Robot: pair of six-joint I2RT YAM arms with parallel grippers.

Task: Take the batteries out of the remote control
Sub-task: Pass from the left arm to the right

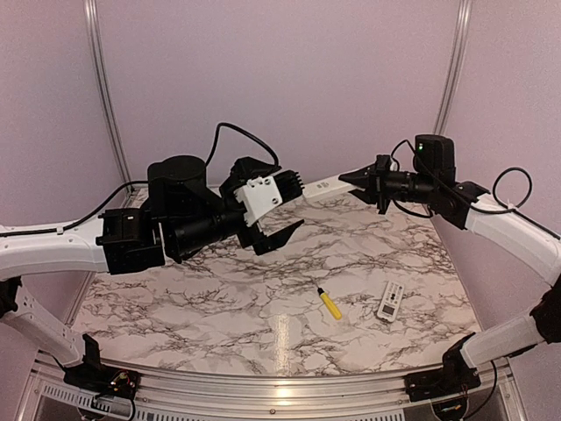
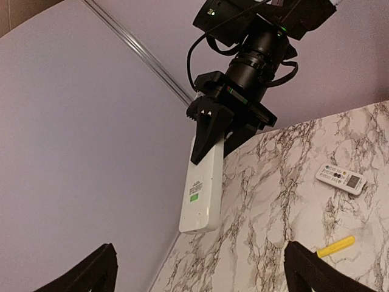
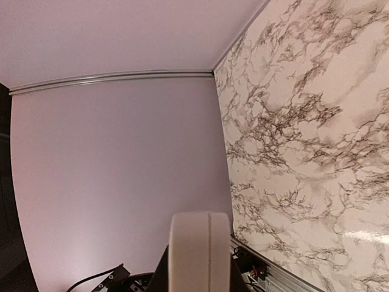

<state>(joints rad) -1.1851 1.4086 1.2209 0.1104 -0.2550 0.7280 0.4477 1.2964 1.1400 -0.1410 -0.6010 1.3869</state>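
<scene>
**Batteries.** None are showing in any view. They are judged to be sitting inside the remote (image 2: pixel 200 194), behind its back face. Each is likely light, rigid, smooth and prone to rolling once free. A battery is best taken across its middle, not by the metal ends.

**Remote.** This long white bar is hanging in the air above the far part of the table (image 1: pixel 219 298), touching nothing but the pincer that is carrying it. It is probably a light, stiff plastic shell with slick sides. Its labelled back is facing the left wrist camera. It is already being taken by one end, which is leaving the rest of its length free.

**Battery compartment.** This is the only container here. Whether its cover is on or off cannot be told, and its contents are hidden.

**Right pincer** (image 2: pixel 203 149). It is clamping narrowly on the upper end of the remote, one finger across the back and the other hidden behind.

**Left pincer** (image 2: pixel 199 255). It is standing wide and holding nothing. It is facing the remote's free end and is well apart from it.

**Screwdriver** (image 1: pixel 329 303). This yellow tool is lying flat on the table, well apart from the remote and nearer the arm bases.

**Small remote** (image 1: pixel 390 301). This short white keypad is lying on the table face up, also nearer the bases than the remote and further to the right.
</scene>
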